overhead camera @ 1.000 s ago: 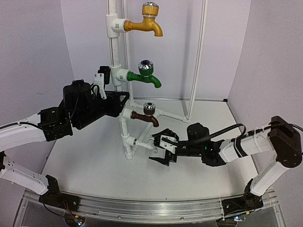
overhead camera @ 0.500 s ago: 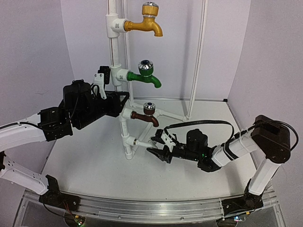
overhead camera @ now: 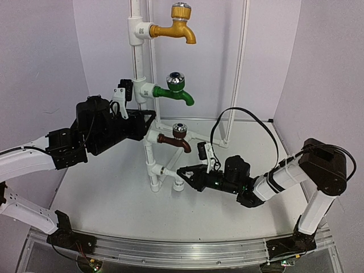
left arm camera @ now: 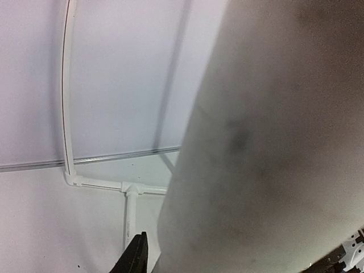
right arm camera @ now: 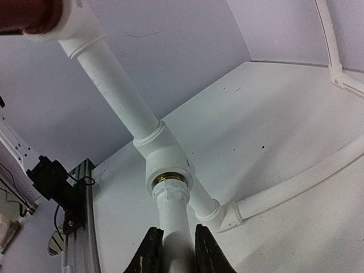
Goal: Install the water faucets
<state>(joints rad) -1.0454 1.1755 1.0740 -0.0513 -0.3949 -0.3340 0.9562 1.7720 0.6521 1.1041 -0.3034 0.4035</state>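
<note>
Tabletop pipe stand (overhead camera: 136, 62): four faucets, yellow (overhead camera: 173, 31), green (overhead camera: 173, 92), brown (overhead camera: 173, 140), white (right arm camera: 172, 219); right jaws clench white, left jaws unclear.

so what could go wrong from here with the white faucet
Brass thread shows between the white faucet and the bottom fitting; an off-axis twist by the right end effector might cross-thread it. The right arm's cable loop arcs up near the frame post; wrist rotation could snag it.

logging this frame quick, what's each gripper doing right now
Left gripper: at the upright pipe, open or closed cannot be told.
Right gripper: closed on the white faucet.
</note>
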